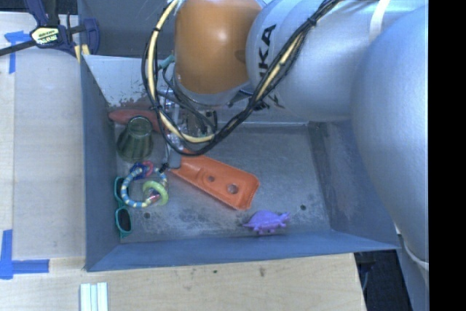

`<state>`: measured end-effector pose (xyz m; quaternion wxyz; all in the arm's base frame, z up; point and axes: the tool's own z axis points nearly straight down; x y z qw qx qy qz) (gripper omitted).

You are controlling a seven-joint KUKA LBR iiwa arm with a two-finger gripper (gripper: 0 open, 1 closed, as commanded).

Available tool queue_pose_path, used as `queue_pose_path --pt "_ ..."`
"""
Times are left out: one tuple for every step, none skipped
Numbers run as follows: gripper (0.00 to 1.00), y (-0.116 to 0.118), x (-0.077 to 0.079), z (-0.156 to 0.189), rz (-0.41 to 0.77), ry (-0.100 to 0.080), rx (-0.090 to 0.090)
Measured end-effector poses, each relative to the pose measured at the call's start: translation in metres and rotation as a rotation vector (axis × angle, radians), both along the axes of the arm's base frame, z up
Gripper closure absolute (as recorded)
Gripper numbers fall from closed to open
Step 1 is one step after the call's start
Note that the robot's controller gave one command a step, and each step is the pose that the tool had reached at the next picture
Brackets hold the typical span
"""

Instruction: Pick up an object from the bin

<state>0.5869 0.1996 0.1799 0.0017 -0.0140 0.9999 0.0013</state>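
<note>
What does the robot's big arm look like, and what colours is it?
It is a fat, round, silvery-grey arm, thick like a pipe. Its wrist end wears a smooth orange dome. Black and yellow cables loop around the dome and run back along the arm. Dark letters are printed on the grey part, and a pale band wraps over the cables further up.

One camera looks down on my bin (313,156) from above, leaning a little to one side, so the floor lies open to it and the near wall slopes toward it. It sits close: the left, far and near walls all show with little ground around them. My arm (342,62) enters from the right, nearer the lens, covering the far right corner.
</note>
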Motion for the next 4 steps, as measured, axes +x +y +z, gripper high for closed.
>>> queue_pose_path --pt "0.0 -0.008 0.016 -0.048 0.022 -0.003 -0.001" --pt "1.0 -0.011 0.012 -0.092 0.273 -0.003 -0.002" --pt "0.0 -0.013 0.013 -0.092 0.27 -0.004 -0.004" --pt "0.0 -0.013 0.013 -0.092 0.27 -0.004 -0.004"
